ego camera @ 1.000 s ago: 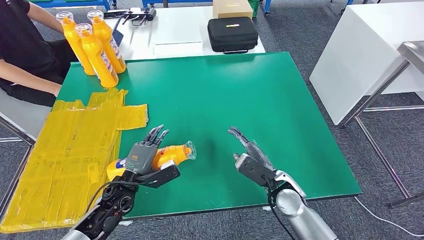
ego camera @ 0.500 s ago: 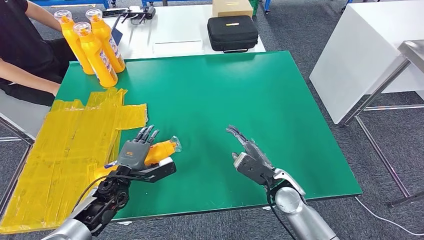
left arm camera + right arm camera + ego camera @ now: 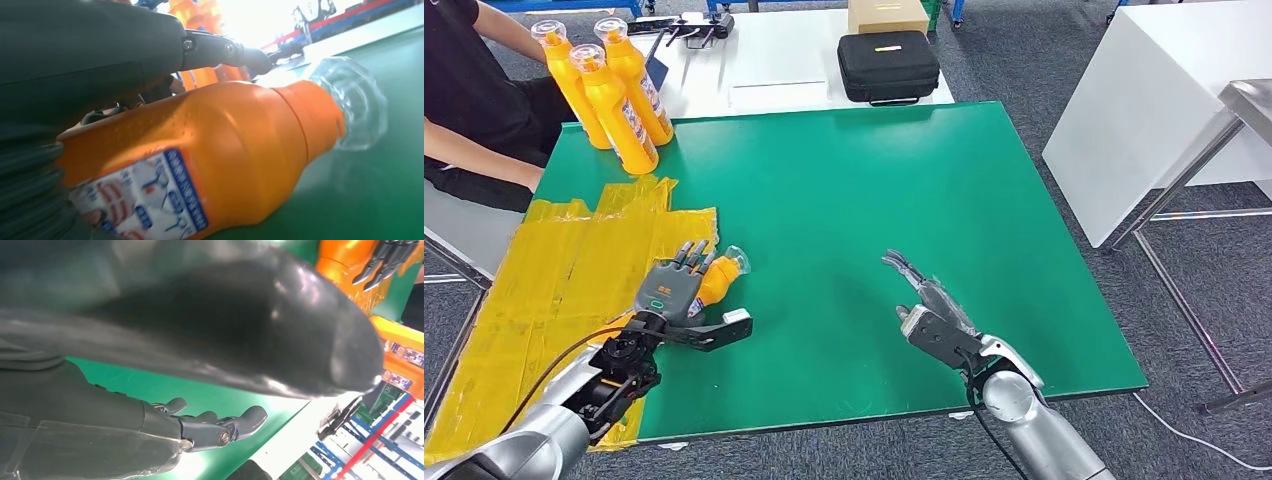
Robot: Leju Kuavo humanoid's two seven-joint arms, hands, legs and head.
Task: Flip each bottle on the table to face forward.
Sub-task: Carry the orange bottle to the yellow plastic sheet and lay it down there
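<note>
My left hand [image 3: 674, 293] rests open against an orange bottle [image 3: 717, 279] lying on its side at the near left of the green table [image 3: 874, 190], its clear cap [image 3: 735, 262] pointing away and to the right. In the left wrist view the bottle [image 3: 240, 150] shows a blue and white label [image 3: 145, 200], its cap [image 3: 350, 110] low over the green top, and my fingers [image 3: 220, 47] stretch out straight alongside it. Three more orange bottles [image 3: 609, 95] stand upright at the far left corner. My right hand [image 3: 934, 312] hovers open over the near middle, fingers [image 3: 220, 427] spread and holding nothing.
Yellow tape sheets [image 3: 554, 290] cover the table's left part, right beside my left hand. A person [image 3: 464, 100] sits at the far left behind the upright bottles. A black case [image 3: 889, 65] lies on the white table behind. Another white table [image 3: 1154, 110] stands to the right.
My left hand has moved the bottle left and away, further onto the edge of the yellow tape. The right hand has hardly moved.
</note>
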